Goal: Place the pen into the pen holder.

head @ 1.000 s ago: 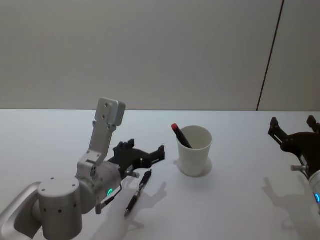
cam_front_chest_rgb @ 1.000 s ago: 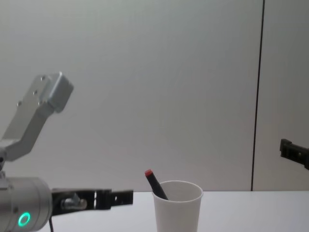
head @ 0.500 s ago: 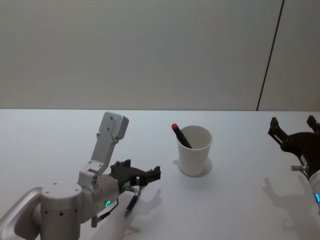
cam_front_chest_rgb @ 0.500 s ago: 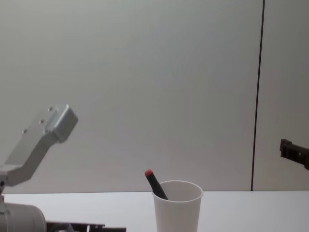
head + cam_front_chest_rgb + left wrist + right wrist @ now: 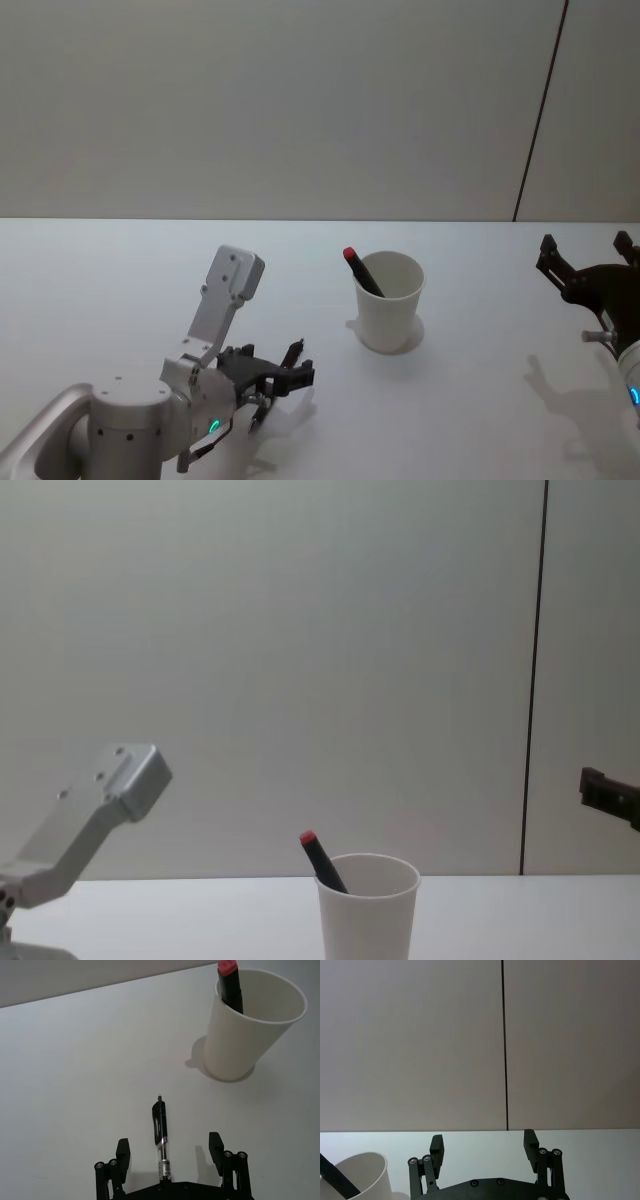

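The left tool point(image 5: 169, 1142) hides the pen's point(image 5: 159, 1127) writing end; the pen holder point(image 5: 250, 1035) hides the marker's point(image 5: 231, 985) lower part.

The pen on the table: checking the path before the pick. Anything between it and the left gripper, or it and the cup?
Nothing visible. The open left gripper straddles the pen; bare table lies between pen and pen holder. A red-capped marker leans inside the holder, leaving room. The right gripper hangs parked at the right.
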### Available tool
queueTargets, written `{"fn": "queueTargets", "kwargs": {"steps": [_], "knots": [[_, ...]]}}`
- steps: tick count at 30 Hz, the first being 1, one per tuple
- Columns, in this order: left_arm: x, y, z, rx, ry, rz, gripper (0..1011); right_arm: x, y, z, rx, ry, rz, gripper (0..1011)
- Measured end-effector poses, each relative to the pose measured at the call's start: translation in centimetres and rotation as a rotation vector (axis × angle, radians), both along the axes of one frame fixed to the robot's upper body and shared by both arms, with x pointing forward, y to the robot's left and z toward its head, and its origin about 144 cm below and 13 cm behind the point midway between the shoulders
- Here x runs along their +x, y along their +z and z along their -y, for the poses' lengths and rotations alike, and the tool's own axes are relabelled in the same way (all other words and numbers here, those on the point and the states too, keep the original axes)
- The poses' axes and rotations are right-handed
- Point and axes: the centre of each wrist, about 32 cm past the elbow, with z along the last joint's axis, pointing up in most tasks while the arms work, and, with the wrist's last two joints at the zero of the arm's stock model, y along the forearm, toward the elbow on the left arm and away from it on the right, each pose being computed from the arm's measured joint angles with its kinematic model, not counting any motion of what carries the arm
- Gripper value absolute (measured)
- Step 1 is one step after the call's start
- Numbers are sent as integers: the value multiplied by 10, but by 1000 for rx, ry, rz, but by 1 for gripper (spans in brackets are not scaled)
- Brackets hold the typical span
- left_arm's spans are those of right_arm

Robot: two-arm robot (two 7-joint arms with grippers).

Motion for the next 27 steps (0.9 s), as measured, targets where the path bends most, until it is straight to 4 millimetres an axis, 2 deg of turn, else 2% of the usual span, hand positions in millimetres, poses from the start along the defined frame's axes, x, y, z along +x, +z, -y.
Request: {"fn": "queueTargets", "kwargs": {"steps": [16, 20, 27], "knots": [[-2, -11, -1, 43, 8, -54, 996, 0, 0, 0, 0, 0, 0, 1002], [-2, -12, -1, 51, 8, -62, 925, 0, 0, 0, 0, 0, 0, 1001], [-1, -13, 0, 76, 8, -78, 712, 0, 0, 0, 0, 0, 0, 1001]]}}
